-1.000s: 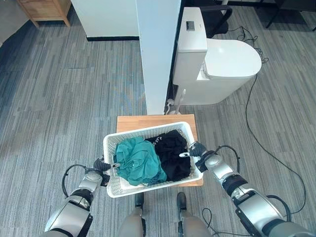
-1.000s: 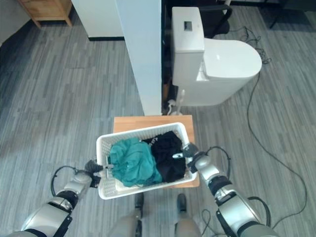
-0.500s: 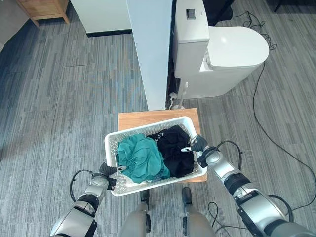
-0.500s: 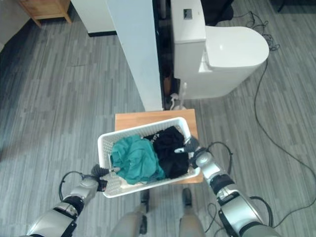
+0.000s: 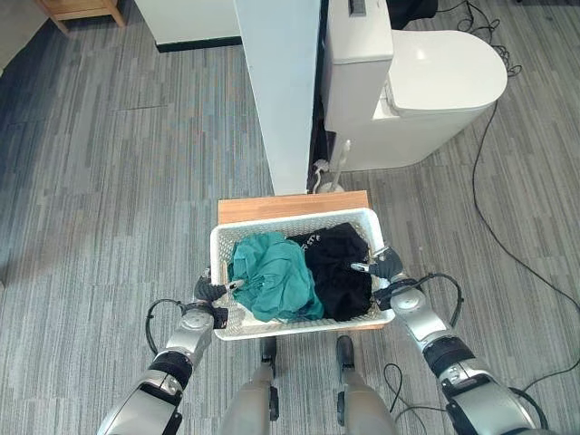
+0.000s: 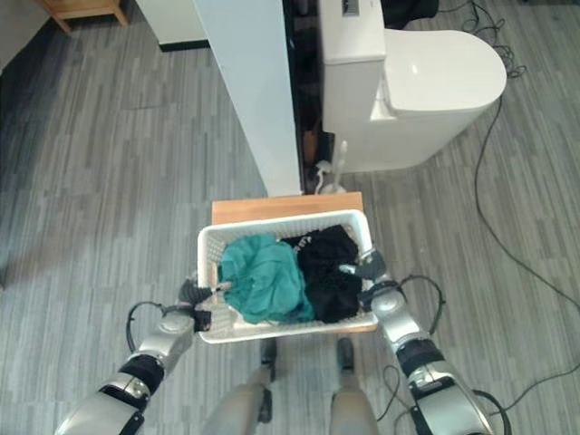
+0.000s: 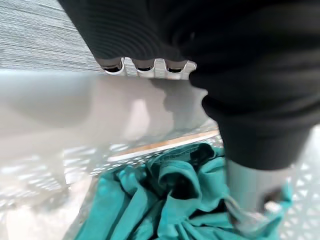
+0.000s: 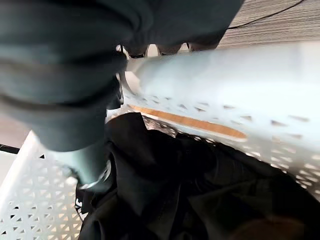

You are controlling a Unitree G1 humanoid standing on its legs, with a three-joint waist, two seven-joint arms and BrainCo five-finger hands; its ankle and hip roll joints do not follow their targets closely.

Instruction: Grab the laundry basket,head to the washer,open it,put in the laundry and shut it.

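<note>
Both robot hands, left (image 5: 205, 306) and right (image 5: 391, 283), are closing on the crosswise laundry basket (image 5: 299, 223).

The laundry basket (image 5: 299, 274) hides most of the wooden desk (image 5: 272, 207) at centre frame. The toilet (image 5: 426, 86) tank is cut off by the top edge.

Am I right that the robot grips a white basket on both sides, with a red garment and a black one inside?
Not quite: the garment beside the black one is teal green, not red, as the left eye view shows. Nor does it grip the basket yet: the left hand and right hand are still closing on opposite rims of the white basket.
</note>
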